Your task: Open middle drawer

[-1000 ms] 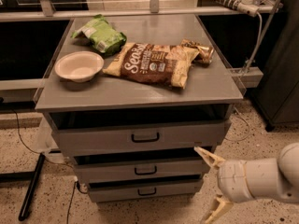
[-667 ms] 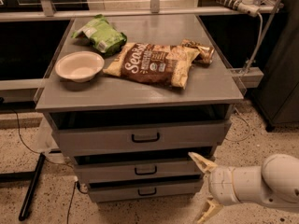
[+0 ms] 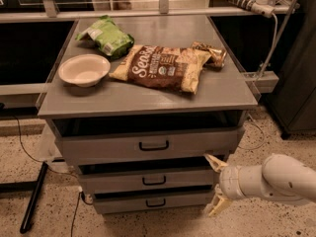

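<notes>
The middle drawer [image 3: 113,181] is the second of three grey drawers in a low cabinet, with a small black bar handle [image 3: 154,180]. It looks shut, with a dark gap above its front. My gripper [image 3: 216,185] is at the lower right, next to the right end of the middle drawer's front and well right of the handle. Its pale fingers [image 3: 214,162] are spread apart, one above the other, and hold nothing. The taller top drawer [image 3: 98,147] is above and the lowest drawer [image 3: 118,203] is below.
On the cabinet top [image 3: 148,100] lie a white bowl [image 3: 84,69], a green bag [image 3: 106,36], a brown chip bag [image 3: 160,67] and a small snack packet [image 3: 211,53]. A black pole [image 3: 33,197] leans at the left. A power strip [image 3: 247,1] and its cable hang at the right.
My gripper and arm have moved down, still near the right end of the drawer fronts. The drawers have not moved.
</notes>
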Controlling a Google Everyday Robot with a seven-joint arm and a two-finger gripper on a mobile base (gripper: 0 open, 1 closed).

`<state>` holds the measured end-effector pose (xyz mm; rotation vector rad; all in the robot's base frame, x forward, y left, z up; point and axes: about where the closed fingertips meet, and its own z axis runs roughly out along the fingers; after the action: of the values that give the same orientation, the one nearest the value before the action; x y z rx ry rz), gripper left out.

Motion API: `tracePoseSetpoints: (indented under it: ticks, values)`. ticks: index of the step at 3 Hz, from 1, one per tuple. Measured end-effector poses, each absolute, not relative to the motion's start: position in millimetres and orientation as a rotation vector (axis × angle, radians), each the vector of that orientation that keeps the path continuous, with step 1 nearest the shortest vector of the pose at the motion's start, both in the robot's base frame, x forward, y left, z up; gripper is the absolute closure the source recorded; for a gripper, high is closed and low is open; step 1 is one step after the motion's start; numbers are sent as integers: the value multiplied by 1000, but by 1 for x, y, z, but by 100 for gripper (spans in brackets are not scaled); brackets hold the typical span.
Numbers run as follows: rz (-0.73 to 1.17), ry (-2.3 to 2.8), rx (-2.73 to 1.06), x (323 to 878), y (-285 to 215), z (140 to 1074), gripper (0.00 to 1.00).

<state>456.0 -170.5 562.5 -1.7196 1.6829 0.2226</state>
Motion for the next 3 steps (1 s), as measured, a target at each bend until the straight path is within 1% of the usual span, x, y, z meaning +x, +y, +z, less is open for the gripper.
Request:
tracePoseSetpoints:
  ticks: [1, 3]
  values:
    - [223, 1683, -1720, 456, -170, 562, 0]
    - [192, 1721, -1764, 473, -149, 501, 0]
